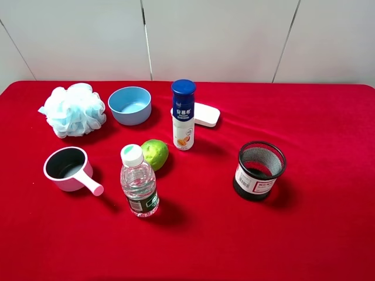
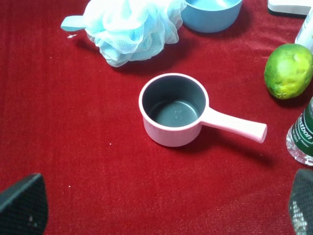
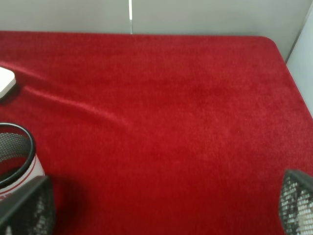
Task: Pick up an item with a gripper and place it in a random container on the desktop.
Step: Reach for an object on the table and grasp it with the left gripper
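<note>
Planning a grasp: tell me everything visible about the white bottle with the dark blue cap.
The bottle is tall, slim and white, seemingly plastic, with a big dark blue cap, blue label text and an orange picture low on its front. It stands upright, capped, on the red cloth, mid-table toward the back. Nothing grips it. A flat white object lies just behind it; whether they touch cannot be told.

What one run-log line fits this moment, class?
left gripper: open, empty | right gripper: open, empty | bottle: upright on desktop, ungrasped | bowl: empty | stage: pick not begun
</note>
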You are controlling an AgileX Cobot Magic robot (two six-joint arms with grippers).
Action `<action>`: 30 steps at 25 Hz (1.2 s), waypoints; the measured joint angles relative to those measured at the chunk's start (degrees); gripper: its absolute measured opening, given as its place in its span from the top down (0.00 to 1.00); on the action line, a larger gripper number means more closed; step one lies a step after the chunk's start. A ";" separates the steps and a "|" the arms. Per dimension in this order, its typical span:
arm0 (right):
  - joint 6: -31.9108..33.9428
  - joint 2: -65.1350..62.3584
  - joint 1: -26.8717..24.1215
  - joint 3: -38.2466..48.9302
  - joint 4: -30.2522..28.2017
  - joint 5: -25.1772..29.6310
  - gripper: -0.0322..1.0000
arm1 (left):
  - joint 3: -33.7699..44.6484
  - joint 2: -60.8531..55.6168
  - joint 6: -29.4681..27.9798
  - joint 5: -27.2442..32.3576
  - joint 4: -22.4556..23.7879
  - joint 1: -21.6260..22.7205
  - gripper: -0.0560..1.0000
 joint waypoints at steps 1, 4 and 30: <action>0.00 0.00 0.00 0.00 0.00 0.00 0.30 | 0.00 0.00 0.00 0.00 0.00 0.00 0.02; 0.00 0.00 0.00 0.00 0.00 0.00 0.30 | 0.00 0.00 0.00 0.00 0.00 0.00 0.02; 0.00 0.00 0.00 0.00 0.00 0.00 0.30 | -21.25 35.52 1.23 5.60 -0.06 0.17 0.07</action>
